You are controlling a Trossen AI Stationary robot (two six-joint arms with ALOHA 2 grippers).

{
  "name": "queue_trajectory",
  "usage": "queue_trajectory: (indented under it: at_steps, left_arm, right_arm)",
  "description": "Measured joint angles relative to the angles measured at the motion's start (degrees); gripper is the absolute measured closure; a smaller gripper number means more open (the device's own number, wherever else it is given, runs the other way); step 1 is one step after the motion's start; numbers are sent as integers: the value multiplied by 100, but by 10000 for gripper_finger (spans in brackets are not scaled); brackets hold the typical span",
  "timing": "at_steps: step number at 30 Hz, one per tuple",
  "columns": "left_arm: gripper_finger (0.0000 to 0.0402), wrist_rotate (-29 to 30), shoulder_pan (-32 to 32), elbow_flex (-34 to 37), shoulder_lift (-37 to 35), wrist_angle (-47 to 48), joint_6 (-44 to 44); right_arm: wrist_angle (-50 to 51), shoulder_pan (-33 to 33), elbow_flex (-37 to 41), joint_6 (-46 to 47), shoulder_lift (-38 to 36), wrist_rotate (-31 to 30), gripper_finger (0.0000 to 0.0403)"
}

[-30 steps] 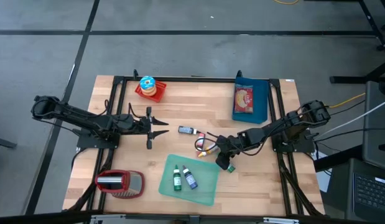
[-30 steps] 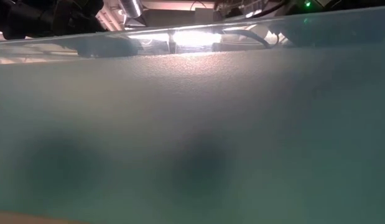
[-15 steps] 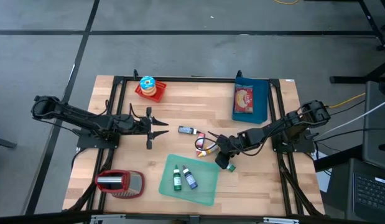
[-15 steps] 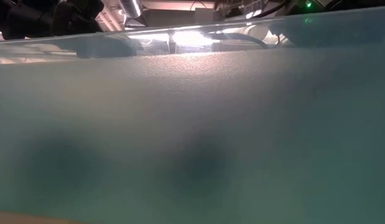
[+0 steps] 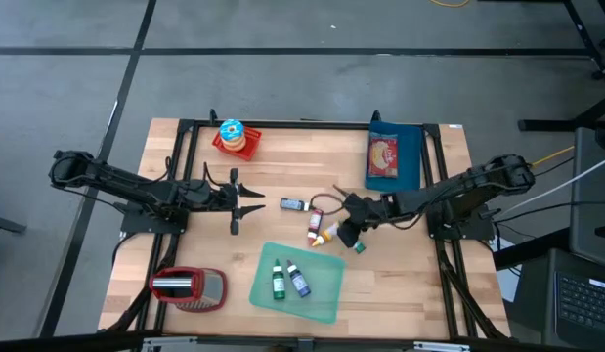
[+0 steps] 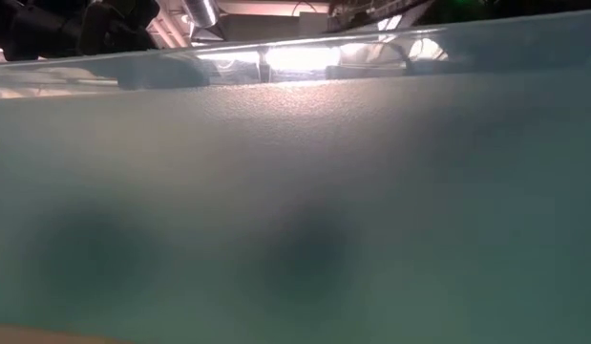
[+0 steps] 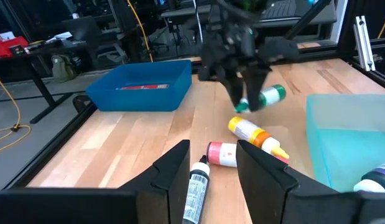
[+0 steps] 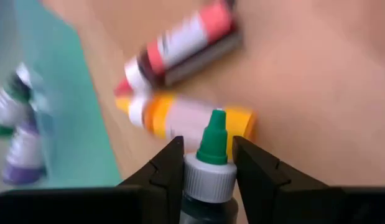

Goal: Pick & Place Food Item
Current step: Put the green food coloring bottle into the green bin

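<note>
Nearest the front edge of the worktop (image 5: 185, 137) we see a teal tray (image 5: 322, 298) holding two small bottles (image 5: 288, 281), with a red and grey object (image 5: 188, 288) at the front left corner. Just beyond the tray, our right tool (image 5: 349, 233) is clamped around a green-capped bottle (image 8: 208, 171), lifted above a yellow bottle (image 5: 327, 236) and a red bottle (image 5: 315, 225). Our left tool (image 5: 245, 201) waits with fingers parted, grasping nothing. Farthest back sit a blue bin (image 5: 394, 156) and a stacked toy (image 5: 233, 137).
</note>
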State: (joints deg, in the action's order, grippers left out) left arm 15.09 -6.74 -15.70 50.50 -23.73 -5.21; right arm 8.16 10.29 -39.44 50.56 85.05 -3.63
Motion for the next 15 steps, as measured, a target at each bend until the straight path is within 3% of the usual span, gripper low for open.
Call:
queue_trajectory:
  at_steps: [9, 15]
  left_arm:
    - [276, 0, 0, 0, 0, -7, 9]
    - [276, 0, 0, 0, 2, -8, 8]
  right_arm:
    - [-426, -4, -9, -17, -1036, -822, 289]
    - [-2497, 514, -32, 303, -954, -2083, 289]
